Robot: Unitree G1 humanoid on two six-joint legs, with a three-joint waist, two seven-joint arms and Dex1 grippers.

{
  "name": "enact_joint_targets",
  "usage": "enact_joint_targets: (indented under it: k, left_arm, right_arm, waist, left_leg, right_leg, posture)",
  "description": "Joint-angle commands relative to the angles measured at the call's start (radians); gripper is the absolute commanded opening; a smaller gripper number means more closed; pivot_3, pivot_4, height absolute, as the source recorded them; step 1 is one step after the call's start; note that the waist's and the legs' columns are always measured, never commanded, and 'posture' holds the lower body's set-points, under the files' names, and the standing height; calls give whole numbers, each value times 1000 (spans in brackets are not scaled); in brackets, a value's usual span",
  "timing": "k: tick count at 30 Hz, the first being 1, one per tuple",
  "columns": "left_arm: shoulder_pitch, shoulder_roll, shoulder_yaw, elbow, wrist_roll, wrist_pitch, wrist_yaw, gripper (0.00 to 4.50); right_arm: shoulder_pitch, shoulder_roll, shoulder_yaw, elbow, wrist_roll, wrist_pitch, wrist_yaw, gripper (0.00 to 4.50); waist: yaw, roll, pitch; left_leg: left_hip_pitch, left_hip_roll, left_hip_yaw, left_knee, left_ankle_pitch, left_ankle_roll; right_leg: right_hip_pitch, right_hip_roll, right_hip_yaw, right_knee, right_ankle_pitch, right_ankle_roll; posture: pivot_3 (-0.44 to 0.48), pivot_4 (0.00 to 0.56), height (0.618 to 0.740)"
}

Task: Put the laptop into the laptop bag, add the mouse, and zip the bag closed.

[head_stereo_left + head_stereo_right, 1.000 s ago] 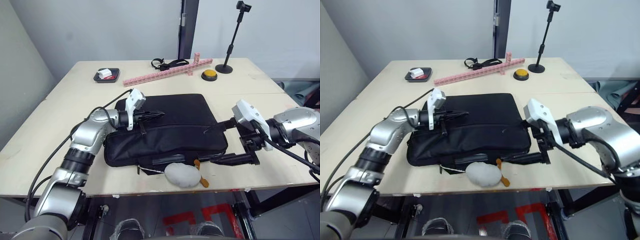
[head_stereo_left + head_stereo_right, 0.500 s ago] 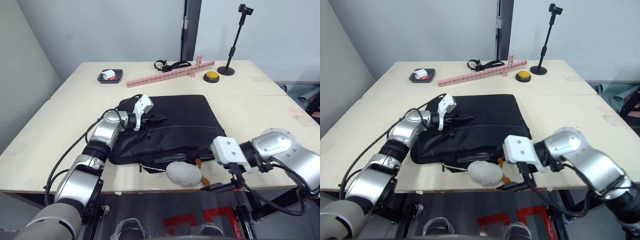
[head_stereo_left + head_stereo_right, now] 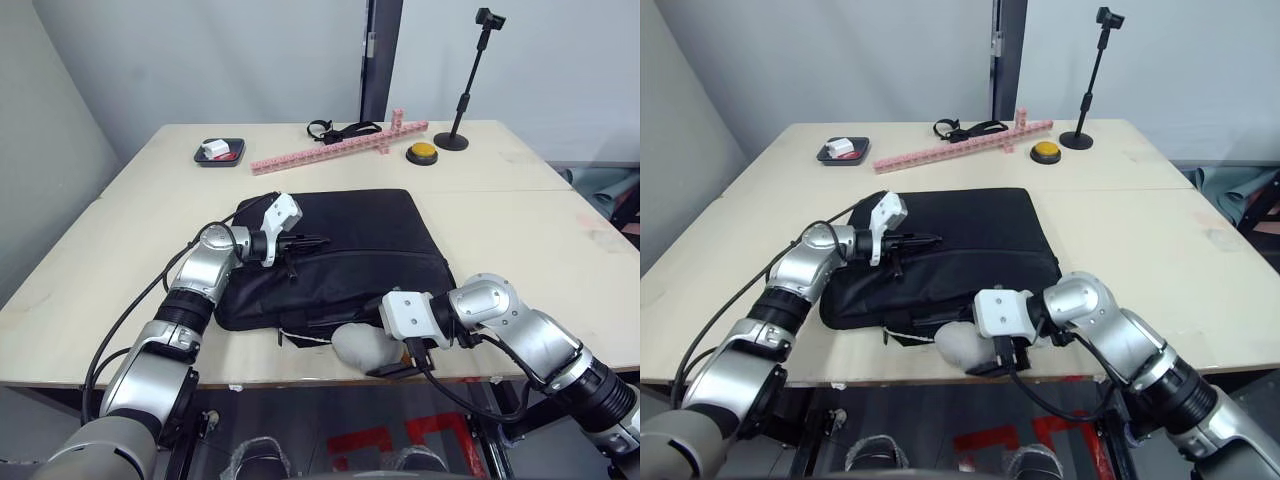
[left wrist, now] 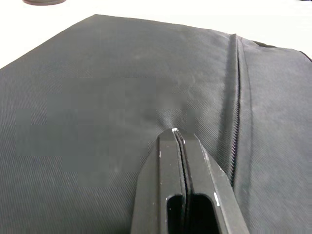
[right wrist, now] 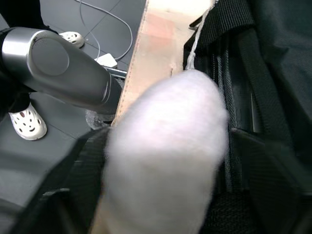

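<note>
The black laptop bag [image 3: 350,250] lies flat mid-table, its strap handles [image 3: 335,320] hanging toward the front edge. My left gripper [image 3: 318,240] is shut, and its tip [image 4: 175,132] rests on the bag's top fabric beside the zipper line [image 4: 236,112]. A rounded white fuzzy lump [image 3: 362,345] sits at the table's front edge against the bag. My right gripper [image 3: 372,358] is open, with one blurred dark finger [image 5: 73,185] on each side of the lump [image 5: 165,146]. The laptop and the mouse are out of view.
At the back stand a pink brick strip [image 3: 335,145], a yellow button [image 3: 421,152], a black tripod stand [image 3: 465,90], a black strap [image 3: 340,129] and a small black tray [image 3: 218,151]. An orange piece [image 3: 408,352] lies by the lump. The front table edge [image 3: 260,375] is close.
My right arm swung from the bag's right side round to the front edge, and its gripper now straddles the white lump. The left gripper came down onto the bag. The camera shifted.
</note>
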Motion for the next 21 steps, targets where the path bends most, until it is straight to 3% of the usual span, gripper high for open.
enact_joint_targets:
  k: [1,6,9,21]
  left_arm:
    - [40,8,-32,-5,29,42,-10,0]
    - [48,4,-31,-17,32,53,-5,0]
    - [46,4,-35,-5,41,51,-6,0]
    - [39,-2,-58,113,77,-23,-32,0]
  right_arm:
    - [-9,-11,-16,-7,9,-29,28,2651]
    - [-1,-24,-34,-12,18,-27,44,849]
    - [17,-50,-55,-39,42,-10,58,38]
    - [108,-185,-197,-101,111,56,56,38]
  waist:
    - [0,0,0]
    - [-1,0,0]
    - [1,0,0]
    - [7,0,-3]
  left_leg:
    - [0,0,0,0,0,0]
    - [0,0,0,0,0,0]
    - [0,0,0,0,0,0]
    - [1,-1,0,0,0,0]
  right_leg:
    - [0,0,0,0,0,0]
    - [0,0,0,0,0,0]
    - [0,0,0,0,0,0]
    - [1,-1,0,-1,0,0]
  posture:
    - [0,150,740]
    - [0,150,740]
    - [0,150,740]
    - [0,150,740]
